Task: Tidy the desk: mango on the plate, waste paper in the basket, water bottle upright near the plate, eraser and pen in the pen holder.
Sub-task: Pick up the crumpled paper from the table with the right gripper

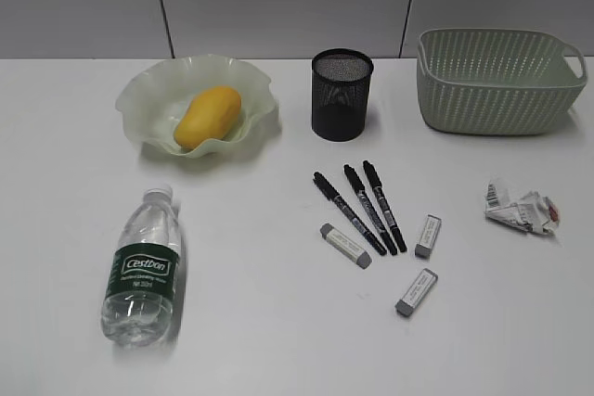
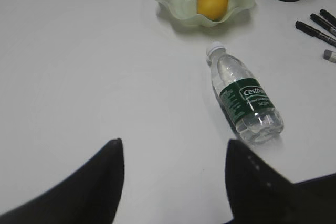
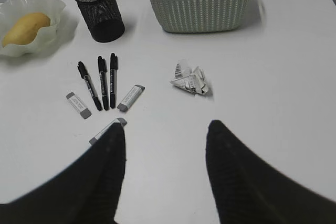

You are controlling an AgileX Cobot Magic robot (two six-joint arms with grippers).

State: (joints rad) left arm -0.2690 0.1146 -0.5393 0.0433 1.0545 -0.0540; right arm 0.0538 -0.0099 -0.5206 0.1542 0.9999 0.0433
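The mango lies in the pale green plate at the back left. The water bottle lies on its side in front of the plate, cap toward it. Three black pens and three grey-ended erasers lie at the middle of the desk. The black mesh pen holder stands behind them. The waste paper lies at the right, in front of the basket. My left gripper is open and empty, short of the bottle. My right gripper is open and empty, short of the paper. Neither gripper shows in the exterior view.
A grey panelled wall runs behind the desk. The right wrist view shows one eraser partly behind my left finger.
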